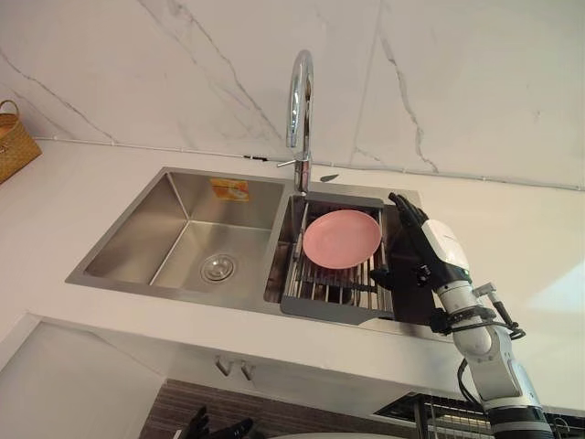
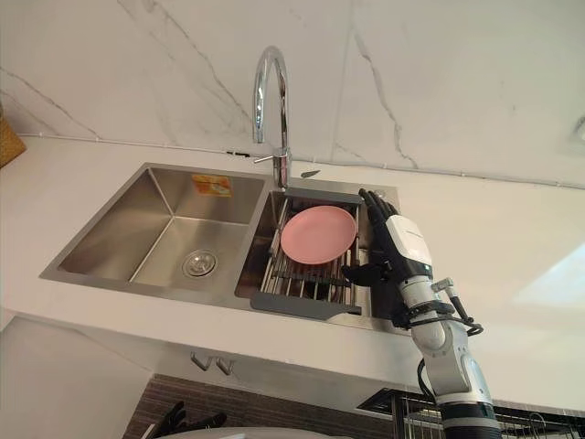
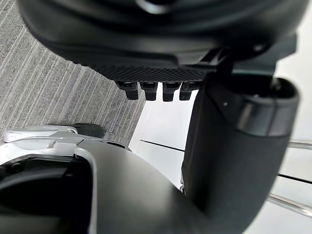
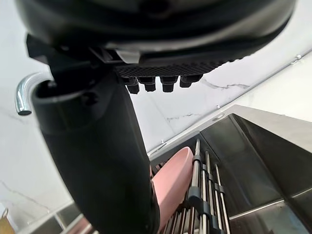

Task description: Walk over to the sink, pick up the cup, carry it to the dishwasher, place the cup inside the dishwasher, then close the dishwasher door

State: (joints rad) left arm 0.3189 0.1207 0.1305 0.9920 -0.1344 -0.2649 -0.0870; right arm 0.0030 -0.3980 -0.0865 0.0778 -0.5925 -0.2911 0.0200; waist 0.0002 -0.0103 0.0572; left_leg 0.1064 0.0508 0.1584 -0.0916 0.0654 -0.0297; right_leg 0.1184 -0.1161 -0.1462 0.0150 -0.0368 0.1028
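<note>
A pink plate [image 1: 341, 238] lies in a dish rack [image 1: 334, 306] set over the right basin of a steel double sink [image 1: 174, 238]. My right hand [image 1: 430, 242] is raised at the rack's right edge, just right of the plate, fingers straight and open, thumb pointing toward the rack, holding nothing. In the right wrist view the plate [image 4: 173, 185] shows past the thumb [image 4: 97, 161], close but apart from it. My left hand [image 1: 219, 427] hangs low below the counter edge, open and empty, with grey floor past its fingers [image 3: 156, 90].
A tall chrome faucet [image 1: 300, 101] stands behind the sink, against a marble wall. A woven basket [image 1: 14, 142] sits at the far left of the white counter. Cabinet handles [image 1: 233, 369] show under the counter, and a wire rack [image 1: 439, 416] at the lower right.
</note>
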